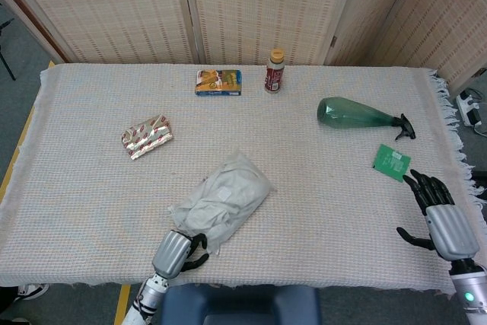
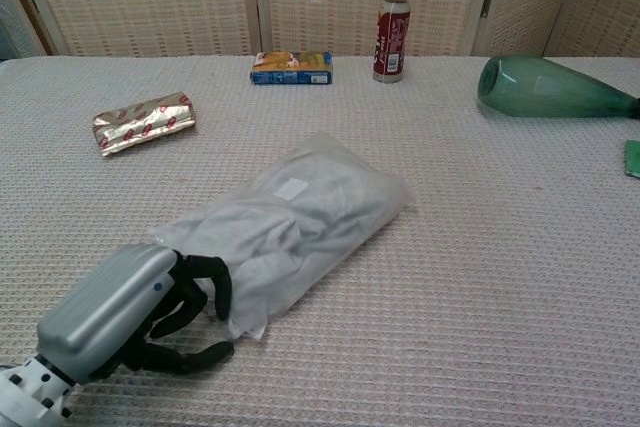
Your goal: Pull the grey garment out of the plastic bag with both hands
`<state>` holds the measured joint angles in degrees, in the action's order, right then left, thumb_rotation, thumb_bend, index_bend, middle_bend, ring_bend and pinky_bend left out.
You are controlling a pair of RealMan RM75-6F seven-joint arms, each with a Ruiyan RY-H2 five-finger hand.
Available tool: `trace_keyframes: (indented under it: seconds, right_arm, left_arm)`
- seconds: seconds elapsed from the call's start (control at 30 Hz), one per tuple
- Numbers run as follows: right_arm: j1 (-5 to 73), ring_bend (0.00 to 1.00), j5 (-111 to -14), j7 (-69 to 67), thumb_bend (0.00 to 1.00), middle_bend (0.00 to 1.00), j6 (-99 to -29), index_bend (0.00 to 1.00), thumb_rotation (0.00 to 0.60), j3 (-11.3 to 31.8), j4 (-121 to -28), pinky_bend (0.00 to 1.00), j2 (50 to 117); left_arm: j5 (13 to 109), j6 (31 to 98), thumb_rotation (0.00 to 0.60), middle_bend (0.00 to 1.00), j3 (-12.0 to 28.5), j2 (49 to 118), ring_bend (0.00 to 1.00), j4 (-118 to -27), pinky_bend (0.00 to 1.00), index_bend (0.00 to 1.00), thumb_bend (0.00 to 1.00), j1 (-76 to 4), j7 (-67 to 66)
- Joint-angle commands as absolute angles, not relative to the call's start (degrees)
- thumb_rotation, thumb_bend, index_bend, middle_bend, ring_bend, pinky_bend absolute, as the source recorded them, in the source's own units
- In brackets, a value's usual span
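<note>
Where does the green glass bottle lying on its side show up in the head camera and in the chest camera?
Head view: the green glass bottle lies right of centre, in the upper half, neck pointing right.
Chest view: it sits at the upper right edge, its neck end cut off by the frame.
Shared landmark: the upright brown bottle with a tan cap stands to its left in both.

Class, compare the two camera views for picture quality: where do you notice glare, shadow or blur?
Head view: even, soft light, only faint shadows, everything reasonably sharp. Chest view: the left hand close to the lens looks large, with a mild sheen on its metal back; the plastic bag is hazy, blurring the grey garment inside.
</note>
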<state>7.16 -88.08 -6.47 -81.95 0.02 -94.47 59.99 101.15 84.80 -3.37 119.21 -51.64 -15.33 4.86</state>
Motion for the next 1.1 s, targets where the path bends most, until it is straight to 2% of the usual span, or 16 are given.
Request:
trace_keyframes:
  seconds: [0.03,0.43,0.63,0.9,1.1]
  right_arm:
    - [7.04,0.0,-88.25,-6.65,0.15,0.0,-82.01,0.0,0.6,0.02,-94.52,0.0,59.8]
    - [6.61,0.0,-89.04,-7.88,0.15,0.0,-82.11,0.0,0.6,-0.03,-94.86,0.0,58.79]
    - [6.5,0.0,-89.15,-8.11,0.15,0.0,-82.18,0.0,0.6,0.13,-94.82,0.0,58.67]
    - [6.24,0.0,-89.51,-8.34,0.15,0.0,-82.6,0.0,0.6,0.27,-94.74,0.0,58.6]
    - [6.05,0.0,-89.69,-8.73,0.15,0.0,-82.84,0.0,0.6,0.35,-94.71,0.0,58.44]
  left_arm:
    - [100.62,84.93,0.6,1.0,-3.24,120.39,1.0,-50.18,1.0,0.57,0.23,-15.56,5.24]
    - [99.55,87.35,0.6,1.0,-1.86,124.65,1.0,-42.19,1.0,0.53,0.23,-16.8,7.94]
    - [99.59,88.17,0.6,1.0,-2.38,125.33,1.0,-40.33,1.0,0.55,0.37,-17.11,8.87]
    - [99.39,88.82,0.597,1.0,-3.3,126.11,1.0,-38.75,1.0,0.62,0.55,-16.85,8.65]
    - [99.04,88.96,0.599,1.0,-3.46,126.64,1.0,-38.12,1.0,0.65,0.57,-16.9,8.4]
